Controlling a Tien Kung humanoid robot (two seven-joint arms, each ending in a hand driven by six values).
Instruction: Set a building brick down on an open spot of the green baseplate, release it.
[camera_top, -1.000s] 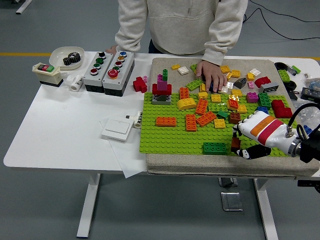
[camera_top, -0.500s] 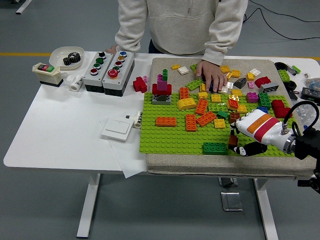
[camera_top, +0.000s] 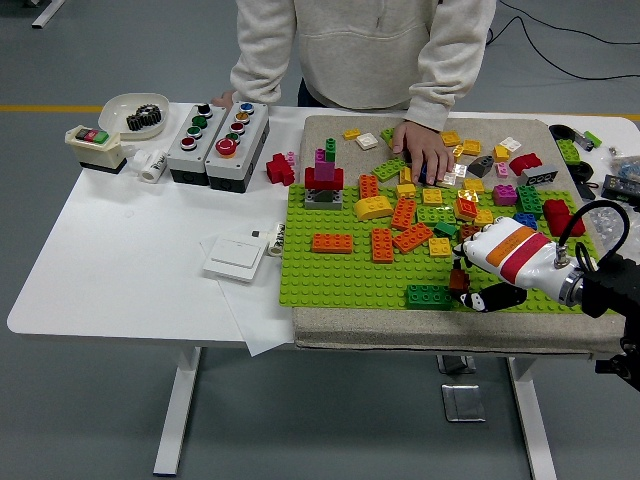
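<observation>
The green baseplate (camera_top: 340, 275) lies on a beige mat, with several bricks stuck on its far half. My right hand (camera_top: 468, 284), white with orange and red stripes, reaches in from the right over the plate's near right part. Its fingers are curled on a small dark red-brown brick (camera_top: 459, 281), held just right of a dark green brick (camera_top: 428, 296) on the plate. I cannot tell whether the held brick touches the studs. The left arm is out of the picture.
A person stands at the far side, one hand (camera_top: 421, 150) resting on loose bricks on the mat, the other near two grey button boxes (camera_top: 218, 131). A white switch plate (camera_top: 234, 257) and paper lie left of the baseplate. Bare studs span the plate's near left.
My right hand has moved left and slightly farther over the baseplate, carrying the red-brown brick closer to the dark green brick. The person's hands have stayed put.
</observation>
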